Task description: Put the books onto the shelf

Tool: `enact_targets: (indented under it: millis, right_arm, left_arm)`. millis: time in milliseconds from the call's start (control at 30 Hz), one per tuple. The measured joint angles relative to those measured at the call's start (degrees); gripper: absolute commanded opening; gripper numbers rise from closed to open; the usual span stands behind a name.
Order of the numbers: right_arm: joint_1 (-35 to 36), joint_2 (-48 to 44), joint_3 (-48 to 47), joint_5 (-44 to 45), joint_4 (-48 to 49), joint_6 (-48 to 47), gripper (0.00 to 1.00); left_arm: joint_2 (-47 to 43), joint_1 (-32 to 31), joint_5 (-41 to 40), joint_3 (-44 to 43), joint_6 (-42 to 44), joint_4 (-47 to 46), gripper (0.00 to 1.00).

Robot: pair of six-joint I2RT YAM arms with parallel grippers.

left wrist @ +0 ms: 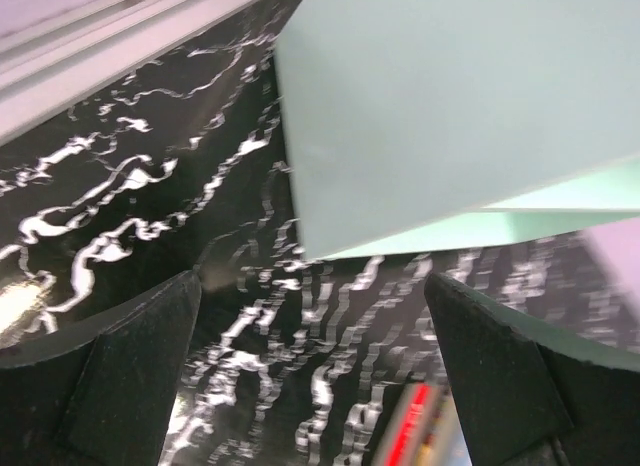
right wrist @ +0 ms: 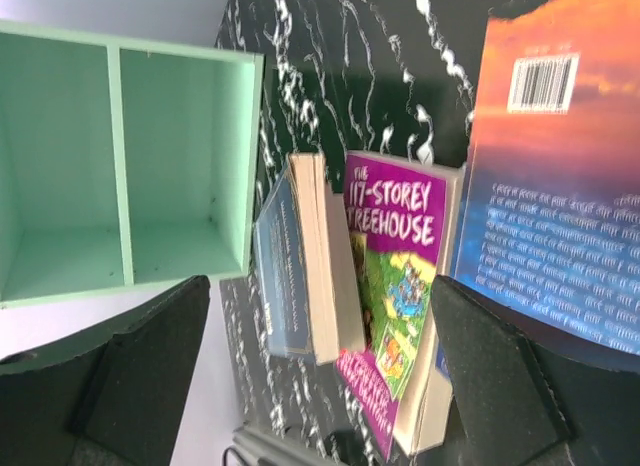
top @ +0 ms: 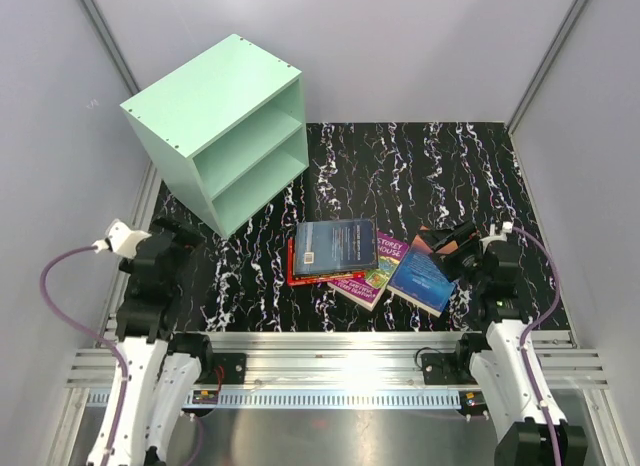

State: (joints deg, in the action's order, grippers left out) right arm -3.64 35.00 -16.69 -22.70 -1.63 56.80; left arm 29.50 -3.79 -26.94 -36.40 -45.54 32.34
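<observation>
Left arm (top: 158,258) and right arm (top: 488,264), bottom corners, jaws spread, empty. Overlapping books (top: 335,248) centre: lifting one may drag others. Shelf (top: 210,86) upper left.

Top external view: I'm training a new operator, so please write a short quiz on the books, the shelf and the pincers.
1. True or false: both compartments of the shelf are empty.
2. The dark navy book lies: A) on top of the red book; B) inside the shelf; C) upright on its edge.
3. Fill in: the left pincer and the right pincer both stand ____, holding nothing.

Key: 1 true; 2 A; 3 open.
</observation>
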Motion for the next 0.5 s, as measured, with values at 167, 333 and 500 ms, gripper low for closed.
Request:
enact_targets:
  millis: [167, 333, 500]
  right_arm:
    - [0.0, 0.1, -3.5, -3.4, -2.9, 1.1, 1.0]
    - [0.0, 6.3, -5.2, -7.7, 0.9, 3.6, 1.0]
    - [0.0, 15.9, -5.2, -9.4, 0.4, 2.1, 1.0]
  left_arm:
    - [-9.2, 0.1, 6.4, 0.8, -3.1, 0.3, 0.99]
    - [-10.1, 0.0, 16.0, 3.2, -0.7, -1.0, 0.99]
    - [-3.8, -2.9, 21.1, 3.6, 2.0, -0.7, 0.96]
